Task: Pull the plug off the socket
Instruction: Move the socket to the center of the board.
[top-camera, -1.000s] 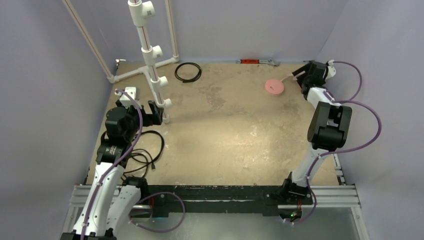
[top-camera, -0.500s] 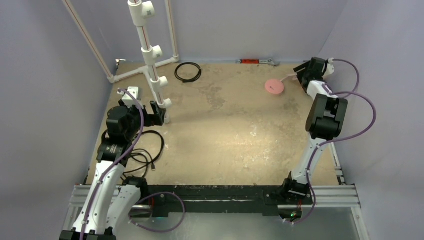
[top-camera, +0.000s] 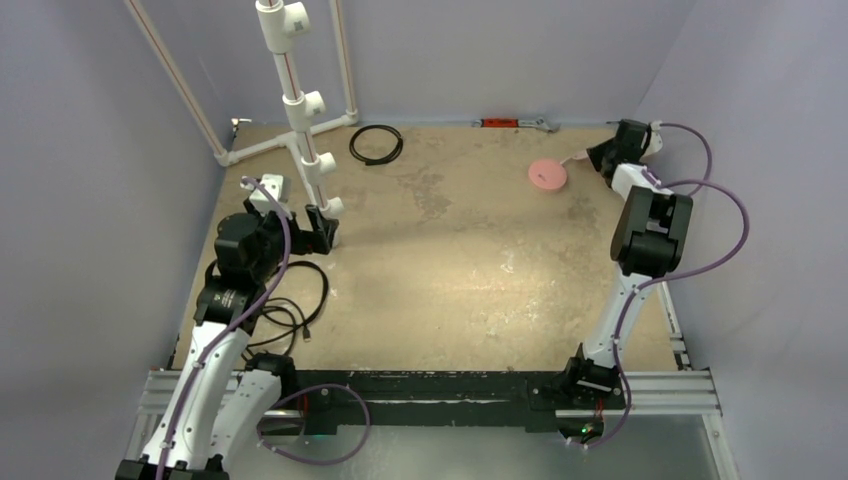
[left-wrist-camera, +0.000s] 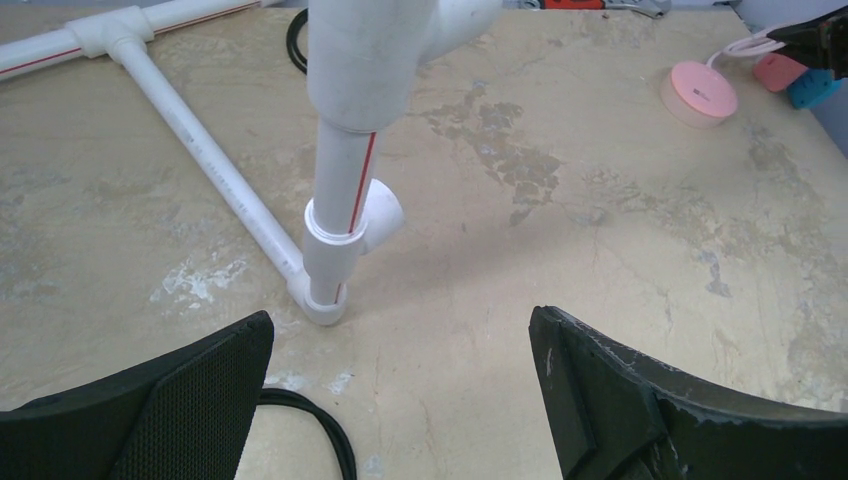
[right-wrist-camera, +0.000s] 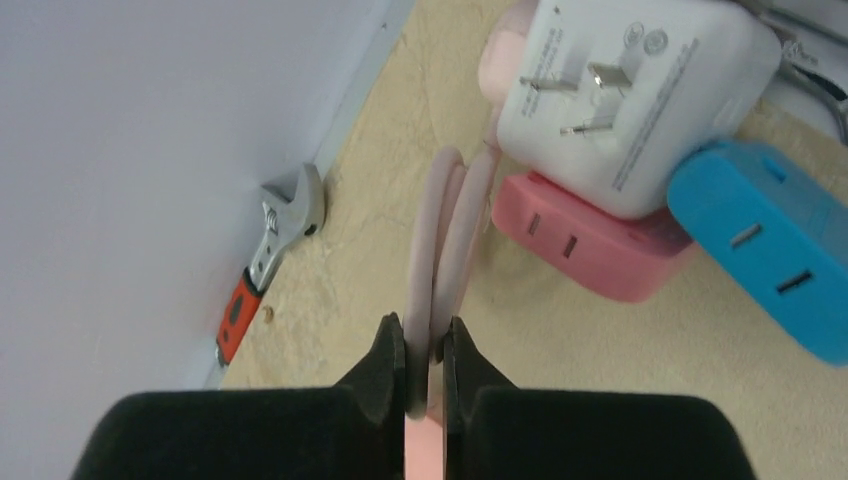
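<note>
In the right wrist view the socket (right-wrist-camera: 630, 90), a white cube, lies on the table with metal prongs on the face toward me. A pink block (right-wrist-camera: 590, 245) and a blue block (right-wrist-camera: 770, 260), both with slot holes, rest against it. A looped pink cable (right-wrist-camera: 450, 220) runs from behind the socket into my right gripper (right-wrist-camera: 425, 345), which is shut on both strands. The plug is hidden. My right gripper (top-camera: 600, 152) is in the far right corner. My left gripper (left-wrist-camera: 400, 340) is open over bare table beside the pipe stand.
A pink disc (top-camera: 547, 174) lies left of the right gripper, on the pink cable. A white PVC pipe stand (top-camera: 300, 110) rises at the back left, close to the left gripper. A black cable ring (top-camera: 376, 143) and an orange-handled wrench (right-wrist-camera: 265, 255) lie by the back wall.
My right gripper has closed on the pink cable and drawn a little further into the back right corner. The left arm has edged slightly right.
</note>
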